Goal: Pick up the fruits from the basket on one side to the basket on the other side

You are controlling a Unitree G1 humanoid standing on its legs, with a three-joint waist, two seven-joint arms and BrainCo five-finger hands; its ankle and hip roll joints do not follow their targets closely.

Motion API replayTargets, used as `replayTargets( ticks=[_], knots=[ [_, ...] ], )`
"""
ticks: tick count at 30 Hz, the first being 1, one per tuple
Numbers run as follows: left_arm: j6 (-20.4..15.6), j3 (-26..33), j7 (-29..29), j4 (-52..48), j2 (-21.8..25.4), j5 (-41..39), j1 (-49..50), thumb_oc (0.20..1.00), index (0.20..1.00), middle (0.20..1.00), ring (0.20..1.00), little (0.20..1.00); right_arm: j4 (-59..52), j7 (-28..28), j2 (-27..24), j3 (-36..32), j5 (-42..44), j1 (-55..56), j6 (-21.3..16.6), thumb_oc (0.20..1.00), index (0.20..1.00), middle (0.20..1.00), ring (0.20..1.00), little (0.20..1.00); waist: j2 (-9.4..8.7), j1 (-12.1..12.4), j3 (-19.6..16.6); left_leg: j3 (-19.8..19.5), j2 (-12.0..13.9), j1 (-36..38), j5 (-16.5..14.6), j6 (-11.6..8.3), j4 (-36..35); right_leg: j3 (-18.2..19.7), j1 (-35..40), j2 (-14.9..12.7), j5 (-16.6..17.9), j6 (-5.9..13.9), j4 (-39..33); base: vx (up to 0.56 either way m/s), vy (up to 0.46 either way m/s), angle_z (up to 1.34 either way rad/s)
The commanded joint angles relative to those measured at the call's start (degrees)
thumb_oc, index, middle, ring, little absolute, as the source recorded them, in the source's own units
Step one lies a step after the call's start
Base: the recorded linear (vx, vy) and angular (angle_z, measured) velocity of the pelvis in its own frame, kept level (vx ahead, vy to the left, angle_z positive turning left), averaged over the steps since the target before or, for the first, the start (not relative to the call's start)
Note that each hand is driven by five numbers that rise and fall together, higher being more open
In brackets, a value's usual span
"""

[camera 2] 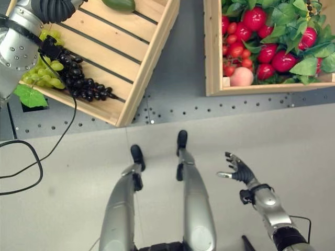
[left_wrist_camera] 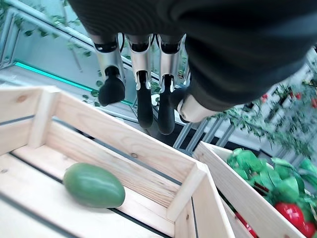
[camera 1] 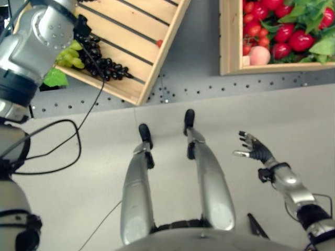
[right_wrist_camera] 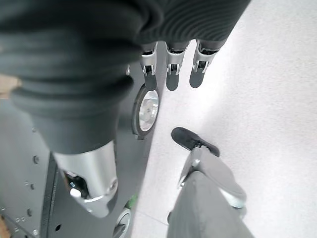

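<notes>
Mango [left_wrist_camera: 94, 185] lies near left crate's [camera 2: 152, 57] far wall, under empty, loose-fingered left hand [left_wrist_camera: 148, 94]. Right hand [camera 2: 236, 170] hangs open over floor, well apart from right crate [camera 2: 212, 63].

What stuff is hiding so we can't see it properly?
- Green grapes: partly behind the left arm in both eye views.
- Green fruit: cut off by the right eye view's top edge; whole in the left wrist view.
- Full crate: its far part is cut off by the top and right edges.
- What lies under the leaves there.
</notes>
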Motion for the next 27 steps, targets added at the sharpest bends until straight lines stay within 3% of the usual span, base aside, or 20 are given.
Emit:
replayTargets(
  ticks=[1, 3, 7, 24, 27],
  knots=[
    [-0.1, -1.8, 0.4, 0.2, 3.1, 9.0, -4.4, 1.000, 1.000, 1.000, 1.000, 1.000, -1.8, -0.2, -2.2, -1.5, 0.3, 2.0, -1.8, 1.000, 1.000, 1.000, 1.000, 1.000, 1.15, -0.3, -1.1, -0.5, 0.3, 3.8, -0.4, -0.55, -5.3, -0.6, 3.4, -1.8, -8.6, 9.12, 3.9, 0.00, 0.000, 0.00],
    [0.2, -6.8, -1.2, 0.2, 5.0, 14.7, -6.0, 1.000, 1.000, 1.000, 1.000, 1.000, -2.2, -0.3, -2.5, -1.6, -0.1, 2.3, -1.9, 1.000, 1.000, 1.000, 1.000, 1.000, 1.37, -0.3, -1.4, -0.3, 0.3, 3.7, -0.4, -0.49, -5.5, -0.6, 3.1, -1.7, -8.6, 9.18, 3.9, 0.00, 0.000, 0.00],
    [0.8, -9.1, -2.6, 1.9, 6.2, 17.8, -5.2, 1.000, 1.000, 1.000, 1.000, 1.000, -2.3, -0.5, -2.4, -1.8, -0.3, 2.5, -2.0, 1.000, 1.000, 1.000, 1.000, 1.000, 1.35, -0.2, -1.4, -0.2, 0.4, 3.3, -0.2, -0.44, -5.4, -0.5, 2.8, -1.8, -8.6, 9.18, 4.0, 0.00, 0.000, 0.00],
    [4.7, -5.6, -6.9, 11.5, 10.4, 20.8, 4.0, 1.000, 1.000, 1.000, 1.000, 1.000, -2.3, -0.5, -2.7, -2.7, 0.0, 2.5, -0.8, 1.000, 1.000, 1.000, 1.000, 1.000, 0.79, 0.5, -1.3, -0.3, -0.3, 3.2, -1.2, -0.02, -3.5, -0.5, 3.6, -2.4, -7.5, 9.81, 3.4, 0.01, 0.025, 0.00],
    [5.1, -5.4, -7.4, 13.8, 11.1, 20.8, 4.2, 1.000, 1.000, 1.000, 1.000, 1.000, -1.5, -0.6, -3.2, -3.2, 0.2, 2.1, -0.4, 1.000, 1.000, 1.000, 1.000, 1.000, 0.38, 0.4, -0.9, 0.5, -1.1, 3.8, -3.0, 1.00, -1.9, 0.6, 3.9, -3.3, -6.5, 11.04, 4.0, 0.01, 0.206, 0.07]
  ],
)
